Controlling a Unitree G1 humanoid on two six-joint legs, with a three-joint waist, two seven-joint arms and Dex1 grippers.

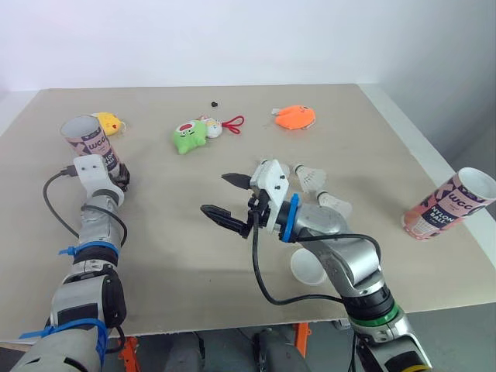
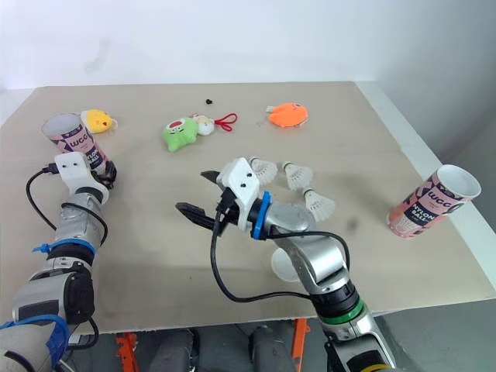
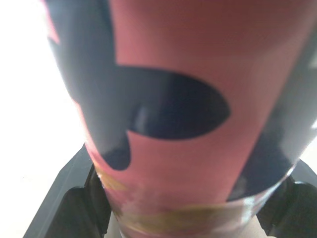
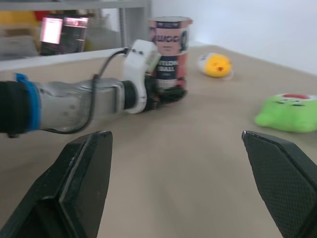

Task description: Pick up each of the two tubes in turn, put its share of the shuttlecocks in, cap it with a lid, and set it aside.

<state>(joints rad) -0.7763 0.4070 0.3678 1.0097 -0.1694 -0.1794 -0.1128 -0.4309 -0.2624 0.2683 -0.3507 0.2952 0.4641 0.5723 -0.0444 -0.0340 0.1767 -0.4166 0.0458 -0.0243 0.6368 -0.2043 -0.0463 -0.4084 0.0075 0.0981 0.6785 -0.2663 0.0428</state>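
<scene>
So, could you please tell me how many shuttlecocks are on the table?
3 shuttlecocks beside the right arm: two side by side at the back, a third nearer and further right. The arm may hide others.

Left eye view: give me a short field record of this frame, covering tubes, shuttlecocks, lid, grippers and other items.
left gripper: shut on left tube near its base
left tube: upright, open-topped, at the left of the table
right gripper: open, empty, over mid-table
right tube: capped, by the table's right edge, set aside
shuttlecocks: three, loose, right of right gripper
lid: white, lying by the right forearm
other: yellow toy, green toy, orange toy
</scene>
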